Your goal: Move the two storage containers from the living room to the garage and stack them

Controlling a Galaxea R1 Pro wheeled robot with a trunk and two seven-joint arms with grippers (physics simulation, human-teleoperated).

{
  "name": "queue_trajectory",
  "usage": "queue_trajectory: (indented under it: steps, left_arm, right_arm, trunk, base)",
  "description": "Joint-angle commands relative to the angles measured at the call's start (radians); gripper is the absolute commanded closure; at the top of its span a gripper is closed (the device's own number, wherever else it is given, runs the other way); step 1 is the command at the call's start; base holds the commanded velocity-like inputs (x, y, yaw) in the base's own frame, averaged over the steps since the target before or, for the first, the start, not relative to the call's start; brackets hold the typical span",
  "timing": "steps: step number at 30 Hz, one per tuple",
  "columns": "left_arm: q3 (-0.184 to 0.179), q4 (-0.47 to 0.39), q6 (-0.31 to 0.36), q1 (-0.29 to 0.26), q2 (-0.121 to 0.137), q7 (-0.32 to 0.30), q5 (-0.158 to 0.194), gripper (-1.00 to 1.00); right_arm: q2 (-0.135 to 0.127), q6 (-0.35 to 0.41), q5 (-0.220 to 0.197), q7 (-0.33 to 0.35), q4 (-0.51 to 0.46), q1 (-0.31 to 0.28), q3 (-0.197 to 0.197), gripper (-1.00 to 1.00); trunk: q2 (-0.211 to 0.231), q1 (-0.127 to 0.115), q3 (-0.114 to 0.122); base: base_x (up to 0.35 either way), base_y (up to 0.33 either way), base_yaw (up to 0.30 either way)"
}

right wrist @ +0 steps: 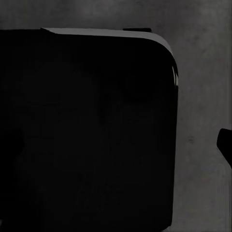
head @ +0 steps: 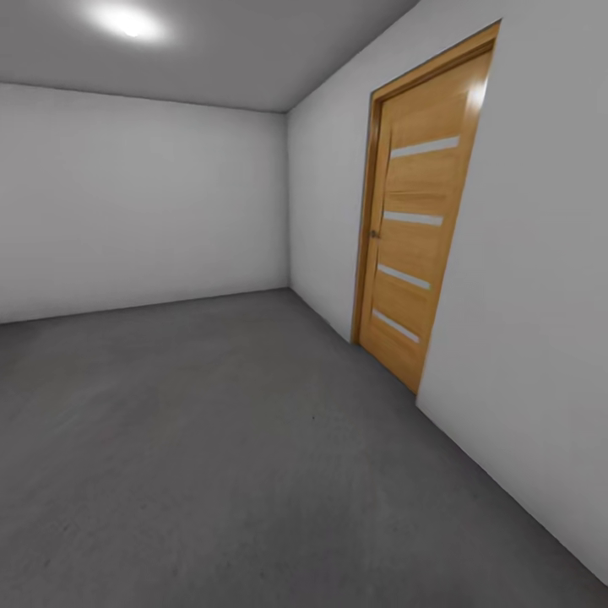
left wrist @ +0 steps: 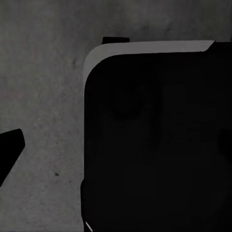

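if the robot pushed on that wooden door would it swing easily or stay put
The wooden door looks shut, sitting flush in its frame, so a plain push would probably not move it. It has a small handle on its left edge, which likely has to be turned first. Being a tall rigid slab, it should swing stiffly as one piece rather than flex.

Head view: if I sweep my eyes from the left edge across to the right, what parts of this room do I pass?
Ceiling spotlight → white-grey back wall → corner where the two walls meet → wooden door with pale horizontal strips, set in the right-hand wall → bare right-hand wall. Dark grey floor runs beneath all of it.
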Motion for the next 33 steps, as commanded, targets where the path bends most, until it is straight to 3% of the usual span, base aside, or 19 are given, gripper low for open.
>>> queue_trajectory:
  steps: [1, 4, 8, 11, 33]
  left_arm:
    - [0.003, -0.012, 0.0, 0.0, 0.0, 0.002, 0.001, -1.0]
    - [0.003, -0.035, 0.004, 0.0, -0.002, 0.003, 0.011, -1.0]
    - [0.003, -0.044, 0.007, 0.0, -0.001, 0.003, 0.068, -1.0]
    - [0.002, -0.041, 0.008, 0.0, -0.001, 0.003, 0.089, -1.0]
    - [0.002, -0.034, 0.008, 0.0, -0.001, 0.003, 0.096, -1.0]
  right_arm:
    - [0.0, -0.004, 0.0, 0.0, 0.0, 0.0, 0.001, -1.0]
    - [0.002, -0.004, 0.001, 0.0, 0.0, 0.0, 0.002, -1.0]
    - [-0.007, -0.004, -0.001, 0.0, 0.002, 0.0, 0.001, -1.0]
    - [-0.011, -0.004, -0.004, 0.0, 0.004, 0.0, -0.001, -1.0]
    - [-0.011, -0.004, 0.021, -0.001, 0.004, 0.0, 0.004, -1.0]
  trunk:
    - [0.0, 0.001, -0.001]
    - [0.0, 0.001, -0.001]
    - [0.0, 0.001, -0.001]
    - [0.0, 0.001, -0.001]
    - [0.0, 0.001, -0.001]
  base:
    - [0.322, 0.0, 0.0]
    - [0.322, 0.0, 0.0]
    - [0.322, 0.0, 0.0]
    - [0.322, 0.0, 0.0]
    - [0.322, 0.0, 0.0]
